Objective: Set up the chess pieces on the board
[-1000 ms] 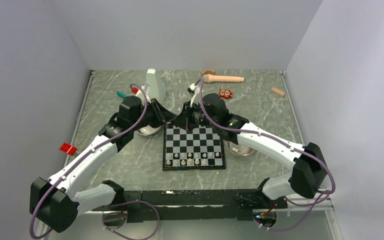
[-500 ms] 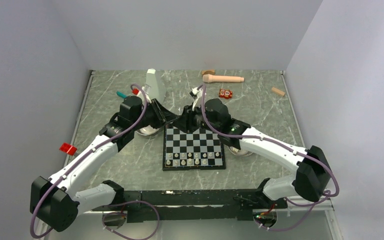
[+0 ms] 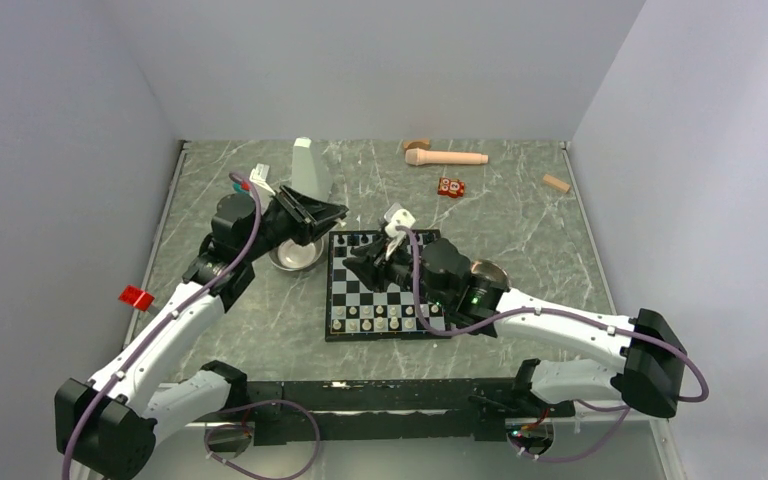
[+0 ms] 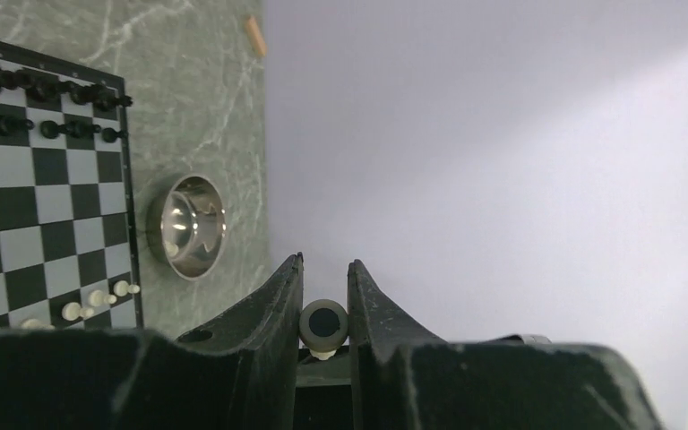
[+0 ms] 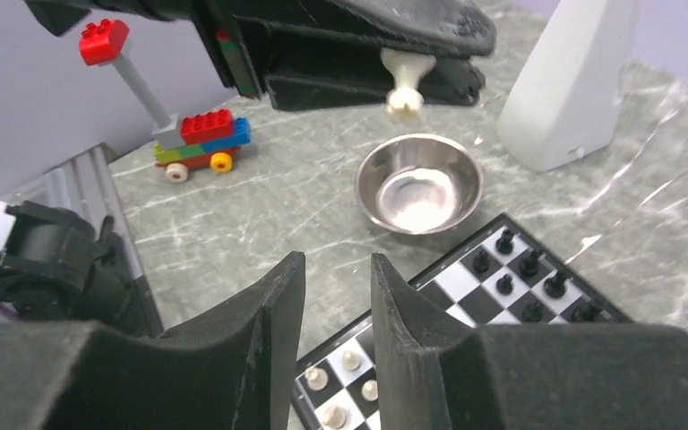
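Observation:
The board point(image 3: 360, 297) lies mid-table. Black chess pieces point(image 3: 358, 240) stand on its far rows and white pieces point(image 3: 385, 318) on its near rows. My left gripper point(image 3: 332, 213) hovers above the steel bowl point(image 3: 295, 257) left of the board, shut on a white chess piece point(image 4: 323, 323). That piece hangs from its fingers in the right wrist view point(image 5: 406, 87). My right gripper point(image 3: 356, 262) is over the board's left half, slightly open and empty point(image 5: 338, 262). Below it are white pieces point(image 5: 351, 360) and black pieces point(image 5: 528, 264).
A second steel bowl point(image 3: 488, 272) sits right of the board. A white cone-shaped object point(image 3: 307, 165), a wooden pestle point(image 3: 450, 157), a red toy point(image 3: 450, 186) and a wood block point(image 3: 556, 183) lie at the back. A red block point(image 3: 136, 297) lies at the left edge. A toy-brick car point(image 5: 199, 139) stands near the left bowl.
My right gripper has pulled back slightly toward the board's near side. My left gripper has risen above the bowl with the white piece.

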